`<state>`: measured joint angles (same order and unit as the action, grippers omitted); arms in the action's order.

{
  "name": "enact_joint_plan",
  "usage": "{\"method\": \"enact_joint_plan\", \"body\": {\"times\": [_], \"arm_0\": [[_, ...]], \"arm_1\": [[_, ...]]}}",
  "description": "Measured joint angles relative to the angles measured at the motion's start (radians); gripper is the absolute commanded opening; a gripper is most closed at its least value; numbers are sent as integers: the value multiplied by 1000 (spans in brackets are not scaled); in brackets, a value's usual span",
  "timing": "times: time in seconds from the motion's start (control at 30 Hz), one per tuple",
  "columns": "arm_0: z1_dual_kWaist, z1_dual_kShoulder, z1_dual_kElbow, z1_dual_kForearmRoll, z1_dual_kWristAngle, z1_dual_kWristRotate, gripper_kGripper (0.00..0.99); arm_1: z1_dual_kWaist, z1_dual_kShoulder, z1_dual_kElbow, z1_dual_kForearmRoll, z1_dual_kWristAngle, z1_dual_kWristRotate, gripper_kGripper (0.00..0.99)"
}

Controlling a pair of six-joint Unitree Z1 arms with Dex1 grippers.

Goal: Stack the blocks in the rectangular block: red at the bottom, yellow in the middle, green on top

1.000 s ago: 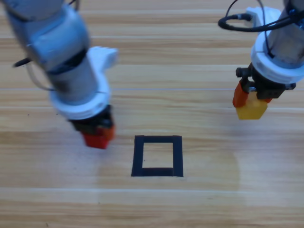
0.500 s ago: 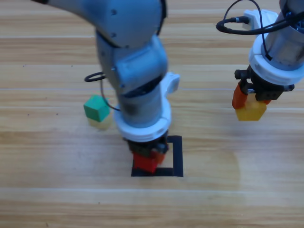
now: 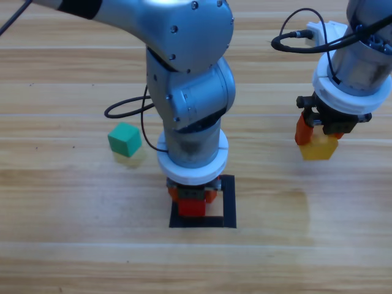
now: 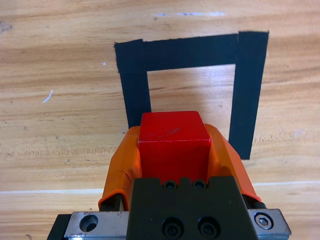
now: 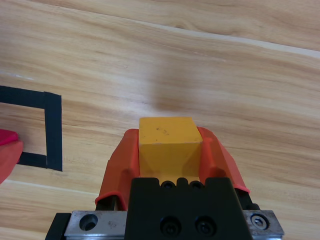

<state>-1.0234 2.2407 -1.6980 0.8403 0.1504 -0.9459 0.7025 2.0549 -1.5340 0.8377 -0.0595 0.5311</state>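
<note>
Left gripper [image 3: 193,197] is clamped on the red cube [image 3: 192,207], one orange jaw on each side face. It sits over the left part of the black tape square [image 3: 229,202], arm nearly vertical above it. Right gripper [image 3: 318,136] grips the yellow cube [image 3: 319,149] the same way, well right of the square, above bare wooden table [image 3: 263,257]. Green cube [image 3: 124,139] lies alone on the table, left of the left arm, nothing touching it.

View differences: high view hides most of the red cube and the square's upper left corner under the left arm; only the cube's lower face and jaw tips show. Left wrist view gives the red cube [image 4: 173,142] in full, flanked by both jaws of the left gripper [image 4: 173,150], with the tape square [image 4: 250,90] ahead of it; cube overlaps the square's open middle and near edge. Cannot tell from either view whether the cube touches the table. Right wrist view shows the yellow cube [image 5: 169,145] seated between the jaws of the right gripper [image 5: 169,150], plus two corners of the tape square [image 5: 52,130] at left edge.

Cubes: plain, solid colour, sharp edges; red top has a faint scuff.
</note>
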Motion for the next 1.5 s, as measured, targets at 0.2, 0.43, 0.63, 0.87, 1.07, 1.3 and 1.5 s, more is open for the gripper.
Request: {"method": "enact_joint_plan", "body": {"times": [0.2, 0.43, 0.63, 0.87, 1.07, 1.3, 1.5], "arm_0": [[0, 0, -19, 0, 7, -36, 34], [0, 0, -25, 0, 11, -67, 35], [0, 0, -48, 0, 11, -75, 35], [0, 6, -59, 0, 11, -75, 35], [0, 32, -59, 0, 11, -75, 37], [0, 59, -69, 0, 11, -75, 40], [0, 68, -87, 0, 11, -75, 233]], "arm_1": [[0, 0, -2, 0, 0, -5, 252], [0, 0, -3, 0, 0, -7, 252], [0, 0, -3, 0, 0, -12, 252], [0, 0, -3, 0, 0, -14, 253], [0, 0, -3, 0, 0, -17, 253], [0, 0, -3, 0, 0, -21, 252], [0, 0, -3, 0, 0, -21, 253]]}}
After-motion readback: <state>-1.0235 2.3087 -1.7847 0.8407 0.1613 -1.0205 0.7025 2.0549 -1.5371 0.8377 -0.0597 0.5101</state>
